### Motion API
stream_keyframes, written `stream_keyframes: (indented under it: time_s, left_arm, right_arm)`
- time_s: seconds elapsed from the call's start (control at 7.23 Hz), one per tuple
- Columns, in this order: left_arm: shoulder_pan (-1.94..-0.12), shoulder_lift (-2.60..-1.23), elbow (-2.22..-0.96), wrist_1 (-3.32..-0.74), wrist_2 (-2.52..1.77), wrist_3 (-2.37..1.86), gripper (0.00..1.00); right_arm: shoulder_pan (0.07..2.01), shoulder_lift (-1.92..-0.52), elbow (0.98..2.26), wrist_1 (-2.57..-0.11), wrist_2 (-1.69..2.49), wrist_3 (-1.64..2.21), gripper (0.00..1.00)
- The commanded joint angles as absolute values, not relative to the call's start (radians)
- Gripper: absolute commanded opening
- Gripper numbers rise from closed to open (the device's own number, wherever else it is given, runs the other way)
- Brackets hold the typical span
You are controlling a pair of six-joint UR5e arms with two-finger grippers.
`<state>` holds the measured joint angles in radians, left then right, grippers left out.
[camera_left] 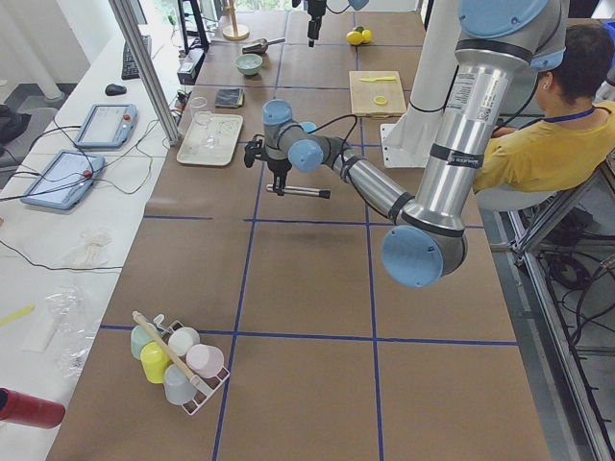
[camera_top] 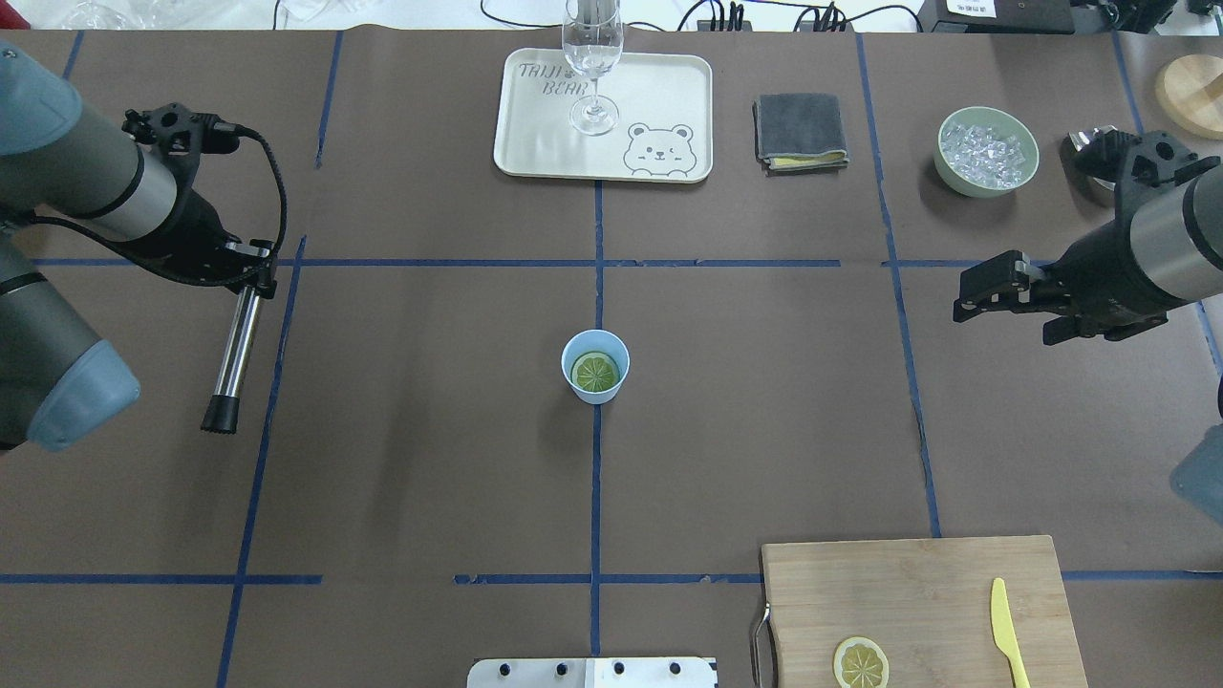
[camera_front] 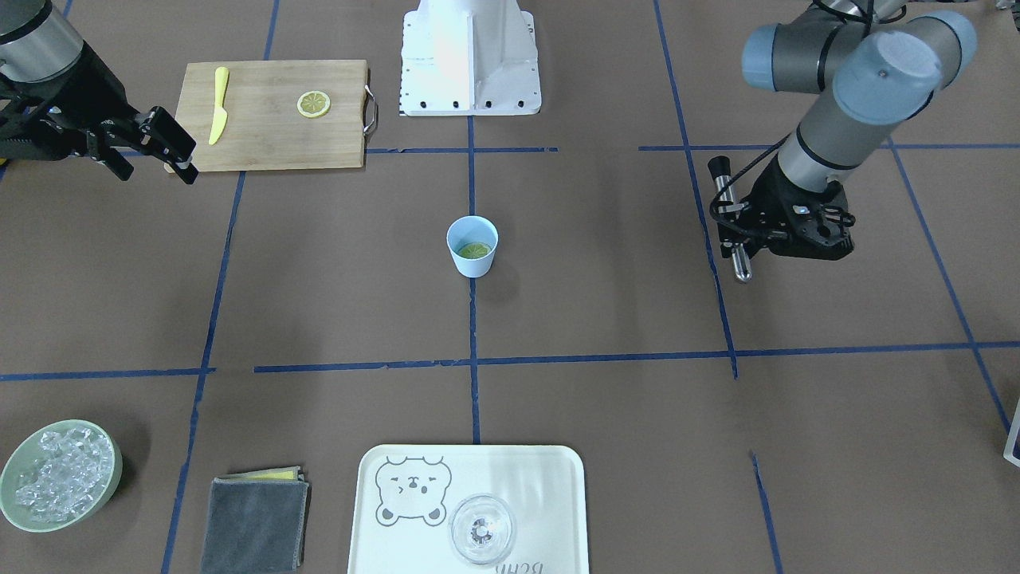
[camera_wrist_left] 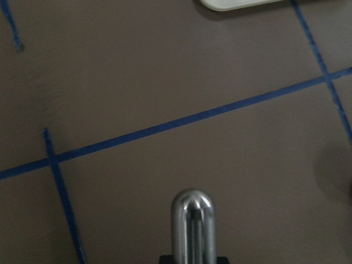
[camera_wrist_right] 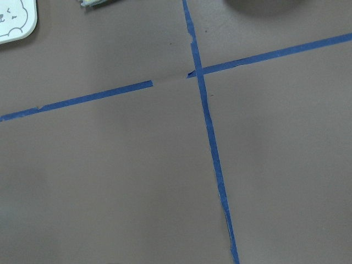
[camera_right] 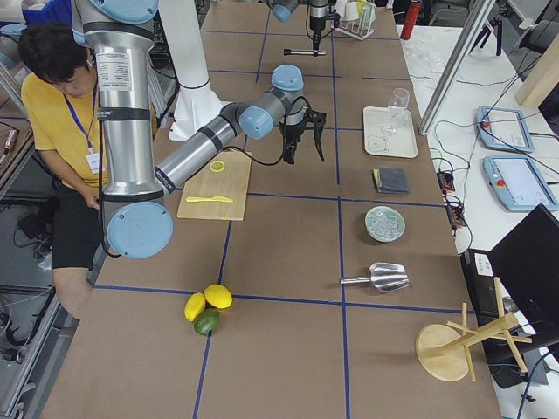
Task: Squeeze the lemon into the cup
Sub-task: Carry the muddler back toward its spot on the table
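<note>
Mid-surface (camera_top: 430,459), on a blue tape line: cup (camera_top: 595,367) standing upright, well apart from both claws.
Lemon slice (camera_top: 595,372): lying flat inside the cup, down at the bottom, below the rim.
Left claw (camera_top: 250,279): closed on a metal rod (camera_top: 234,349), gripped near its rounded shiny end; rod roughly level, black-capped end pointing back toward the robot.
Right claw (camera_front: 158,167): fingers spread, nothing between them; off to the robot's right, well apart from the cup.
Cutting board (camera_top: 917,583): at the robot's near right; second slice (camera_top: 861,663) and yellow knife (camera_top: 1006,635) lying apart on it.
Far edge: bear-print tray (camera_top: 535,143) carrying a clear glass (camera_top: 593,57); folded grey cloth (camera_top: 799,129) beside it; green bowl (camera_top: 986,191) of ice further right.
</note>
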<state>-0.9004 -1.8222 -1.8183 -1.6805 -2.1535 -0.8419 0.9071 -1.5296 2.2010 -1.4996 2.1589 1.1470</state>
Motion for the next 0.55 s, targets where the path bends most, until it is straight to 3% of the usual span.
stream_keyframes:
  time_s: [0.0,0.41]
  left_arm:
    - [-0.905,-1.795,-1.689,-1.707,-2.154,-0.842,0.0]
    - [-0.907,-1.714,-1.672,-1.832,-2.149,-0.813,0.0]
  right_arm:
    - [0.907,-1.529,2.201,-1.497,2.158,1.147,1.0]
    - [0.907,-1.528,2.2,-1.493,2.158,1.147,1.0]
